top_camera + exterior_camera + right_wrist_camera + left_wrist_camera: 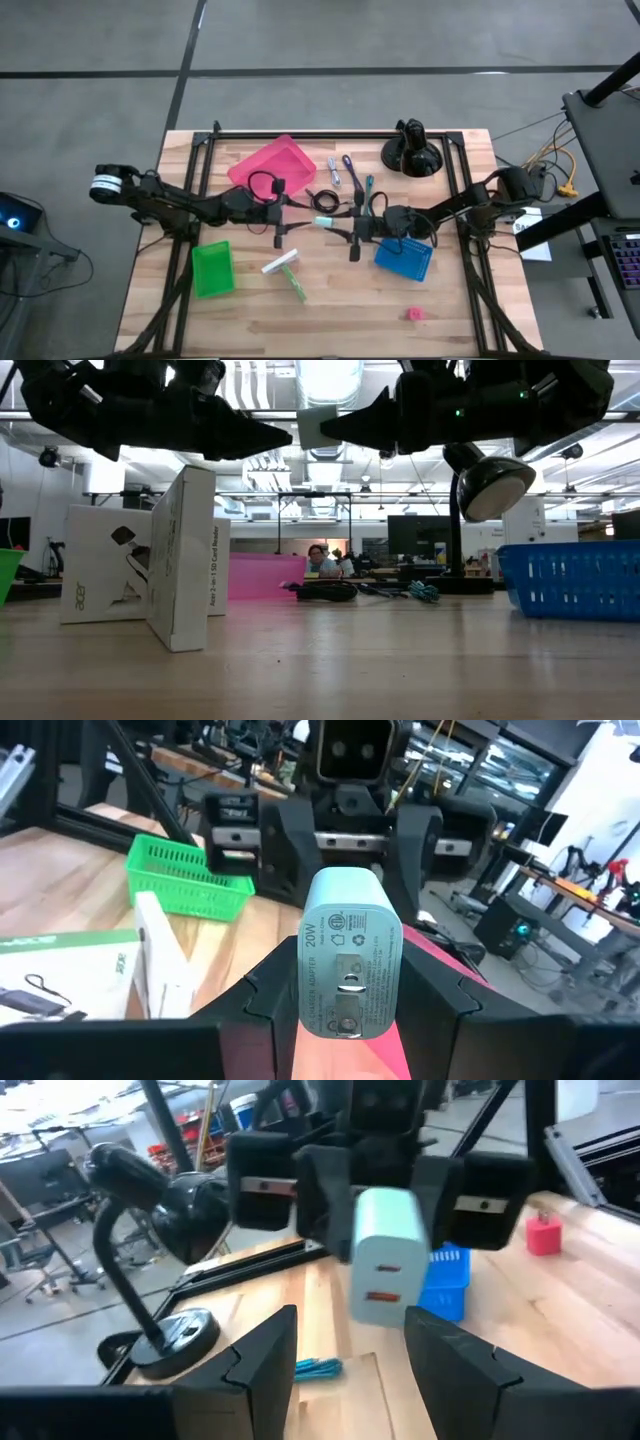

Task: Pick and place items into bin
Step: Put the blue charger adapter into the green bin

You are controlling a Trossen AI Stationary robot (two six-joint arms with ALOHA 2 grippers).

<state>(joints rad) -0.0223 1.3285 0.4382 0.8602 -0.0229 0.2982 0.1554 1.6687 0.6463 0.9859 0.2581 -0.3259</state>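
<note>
Item under handling: a pale teal plug adapter (pixel 350 935). It is up off the table, above the middle of the wooden table (pixel 330 320), between the two arm tips. In the low view it shows as a pale block well above the boards.

Right gripper (pixel 350 982): fingers pressed onto the adapter's two sides, pinching it, with its printed face turned toward the right wrist camera.

Left gripper (pixel 350 1318): fingers spread apart, with nothing between them. It faces the right gripper just beside the adapter. In the left wrist view the adapter sits ahead of the spread fingers and apart from them.

Other items, high view:
- A black coiled cable (pixel 322 200) lies on the table just behind the grippers.
- Bundled white, purple-blue and teal cables (pixel 369 185) lie beside the black cable.
- Two white cartons, one with a green edge (pixel 297 288), stand nearer the front edge.
- A small red block (pixel 415 314) lies alone near the front right, well apart from the rest.

Bins: a pink bin (pixel 272 162) at the back left, a green bin (pixel 211 268) at the front left, and a blue bin (pixel 404 258) just under the right arm. All three bins are empty.

A black domed desk lamp (pixel 412 152) stands at the back edge.
</note>
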